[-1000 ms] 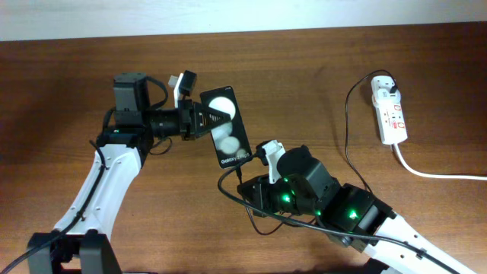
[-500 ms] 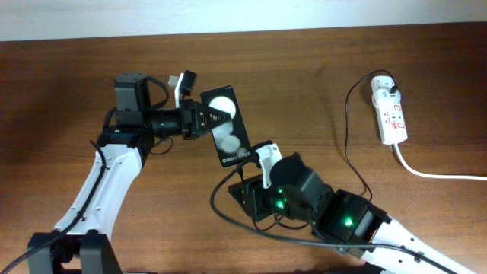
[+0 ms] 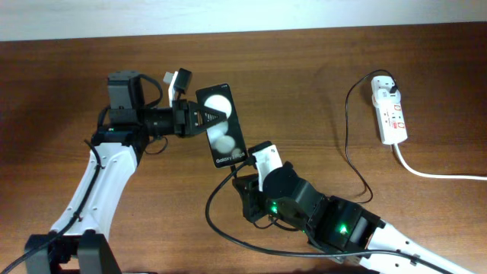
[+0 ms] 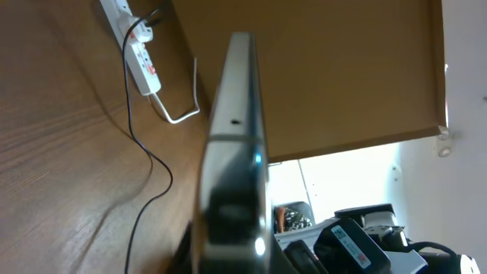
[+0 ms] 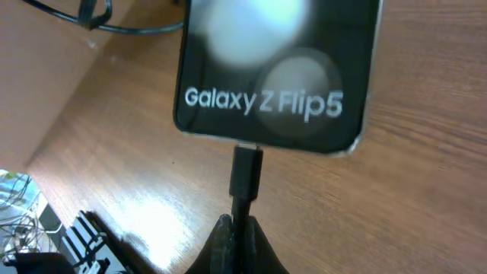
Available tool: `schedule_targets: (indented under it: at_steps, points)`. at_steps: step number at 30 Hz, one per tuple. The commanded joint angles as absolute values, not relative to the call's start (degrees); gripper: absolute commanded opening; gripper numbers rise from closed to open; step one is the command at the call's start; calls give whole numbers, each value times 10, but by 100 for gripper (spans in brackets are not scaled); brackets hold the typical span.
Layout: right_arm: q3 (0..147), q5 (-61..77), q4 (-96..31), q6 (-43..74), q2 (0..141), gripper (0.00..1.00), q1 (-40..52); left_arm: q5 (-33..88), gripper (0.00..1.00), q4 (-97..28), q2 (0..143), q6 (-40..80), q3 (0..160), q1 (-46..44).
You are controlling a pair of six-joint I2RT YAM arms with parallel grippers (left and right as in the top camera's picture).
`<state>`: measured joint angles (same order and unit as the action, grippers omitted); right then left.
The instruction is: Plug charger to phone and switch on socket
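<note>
Wood table (image 3: 319, 68), left hand (image 3: 207, 116) clamping phone (image 3: 227, 142), right hand (image 5: 240, 230) pinching charger (image 5: 246, 170) — tip at port (wrist view)

L pincer (image 3: 201, 119), R pincer (image 5: 242, 234) — clamped

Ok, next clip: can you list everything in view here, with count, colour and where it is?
Galaxy Z Flip5 phone: one, black, left of centre, held by the left arm.
Charger cable: one, thin black, from the power strip, looping to the phone's bottom edge.
Plug tip: one, black, at the phone's bottom edge.
Plug head: one, white, on the strip's far end.
Power strip: one, white with red marks, right side.
Cord: one, thick white, running off right.
Table: one, brown wood.
Left pincer: black, shut on the phone.
Right pincer: black, shut on the cable.
</note>
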<state>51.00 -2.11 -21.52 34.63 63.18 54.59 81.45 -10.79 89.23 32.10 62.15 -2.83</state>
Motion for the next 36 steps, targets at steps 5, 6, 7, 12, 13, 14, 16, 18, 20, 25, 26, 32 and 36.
schedule_targets:
  at_steps: [5, 6, 7, 12, 13, 14, 16, 18, 20, 25, 26, 32, 36]
  points:
    - [528, -67, -194, 319, 621, 33, 540, 877, 0, -125, 888, 298, 618, -43]
    - [528, -60, -219, 319, 606, 41, 540, 829, 0, -125, 888, 298, 618, -43]
    - [528, -61, -243, 319, 587, 48, 540, 783, 0, -126, 888, 298, 618, -43]
    - [528, -61, -398, 319, 422, 80, 540, 540, 0, -125, 888, 297, 618, -111]
    - [528, -61, -423, 319, 393, 82, 540, 496, 0, -125, 888, 287, 618, -132]
    - [528, -63, -457, 319, 356, 98, 540, 452, 2, -125, 890, 273, 618, -157]
    - [528, -63, -503, 319, 317, 99, 540, 449, 0, -107, 909, 268, 628, -174]
    - [528, -62, -539, 319, 305, 99, 540, 452, 0, -120, 967, 249, 688, -175]
    - [528, -56, -555, 319, 305, 99, 540, 452, 0, -185, 1052, 213, 798, -175]
    - [528, -57, -617, 319, 305, 99, 540, 478, 0, -343, 1256, 157, 1026, -174]
    - [528, -56, -628, 319, 305, 99, 540, 492, 0, -345, 1278, 157, 1031, -172]
    - [528, -57, -640, 319, 305, 99, 540, 422, 2, -370, 1334, 157, 1031, -159]
    - [528, -57, -640, 319, 305, 99, 540, 370, 11, -370, 1350, 157, 1031, -160]
